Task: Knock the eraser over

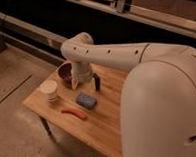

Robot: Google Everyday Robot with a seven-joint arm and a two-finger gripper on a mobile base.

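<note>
The eraser [96, 83] is a small dark block standing upright on the wooden table [106, 121], near its far edge. My gripper [77, 81] hangs down from the white arm [113, 54], just left of the eraser and close to it. It sits between the eraser and a dark bowl [65, 73]. I cannot tell whether it touches the eraser.
A white cup [49, 90] stands at the table's left end. A flat blue pad [86, 100] lies in front of the eraser, and a thin red-orange stick [73, 112] lies nearer the front edge. A dark wall with a ledge runs behind the table.
</note>
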